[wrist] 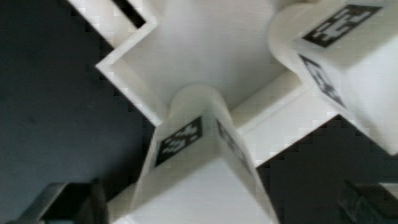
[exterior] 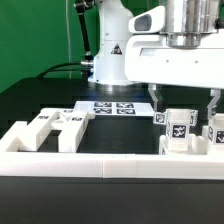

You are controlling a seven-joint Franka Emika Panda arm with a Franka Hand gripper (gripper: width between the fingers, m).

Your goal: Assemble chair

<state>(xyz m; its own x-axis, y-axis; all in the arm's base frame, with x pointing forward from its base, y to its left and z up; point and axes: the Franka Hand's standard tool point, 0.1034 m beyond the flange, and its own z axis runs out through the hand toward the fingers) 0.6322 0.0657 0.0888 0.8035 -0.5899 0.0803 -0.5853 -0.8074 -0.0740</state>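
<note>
The chair (exterior: 178, 128) is not yet a chair: it lies in separate white tagged pieces in two groups on the black table (exterior: 125, 138). On the exterior view's right a few upright pieces stand close together just behind the wall (exterior: 100, 165). Well apart from them, on the exterior view's left, the loose parts (exterior: 58, 124) lie flat against the same wall. From the wrist, the right group shows as a leg (wrist: 187, 145) rising toward the camera against a flat panel (wrist: 205, 75), with another tagged block (wrist: 338, 40) beside it; whether any of these are locked together cannot be told. The gripper (exterior: 184, 102) hangs just above the right group with its jaws spread wide, one finger to each side of the pieces, touching none and holding nothing. Behind lie the marker board (exterior: 112, 107) and the base (exterior: 110, 60). As a judgement, the task is in an early to middle stage: some parts are gathered on the right, but the left parts have yet to be brought over and joined, so most of the assembly is left
</note>
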